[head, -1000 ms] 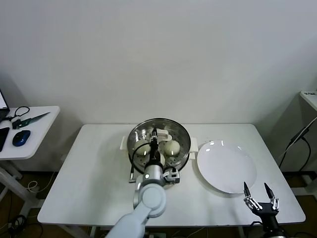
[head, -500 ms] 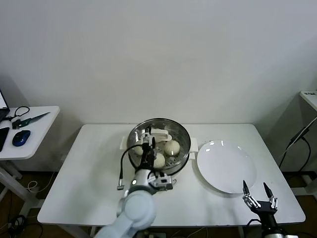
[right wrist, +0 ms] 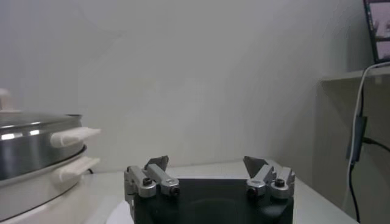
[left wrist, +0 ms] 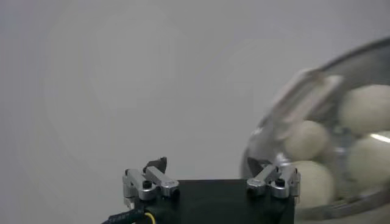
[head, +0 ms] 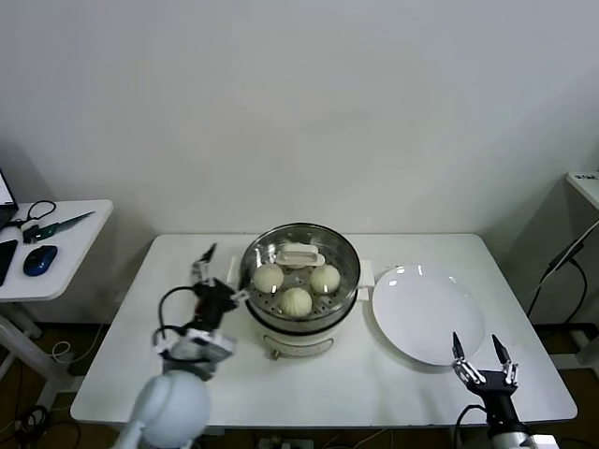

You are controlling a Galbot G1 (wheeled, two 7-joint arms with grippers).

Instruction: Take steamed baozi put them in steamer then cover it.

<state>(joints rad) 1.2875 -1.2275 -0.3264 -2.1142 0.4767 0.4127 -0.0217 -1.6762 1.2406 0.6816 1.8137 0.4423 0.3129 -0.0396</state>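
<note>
3 steamed baozi (head: pixel 296 299) sit in the covered steamer (head: pixel 348 267) at frame centre, both left gripper (head: pixel 210 272) and right gripper (head: pixel 481 358) fingers spread empty; clear lid in place

Lab or office test room: bare white wall, white table (head: pixel 187 327), side desk (head: pixel 56 253) with mouse (head: pixel 39 261).

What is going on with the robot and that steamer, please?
The left claw, open and empty, sits just left of the steamer, which holds three visible baozi and is covered. The white plate beside it is bare. The right claw waits open at the table's front right edge.
</note>
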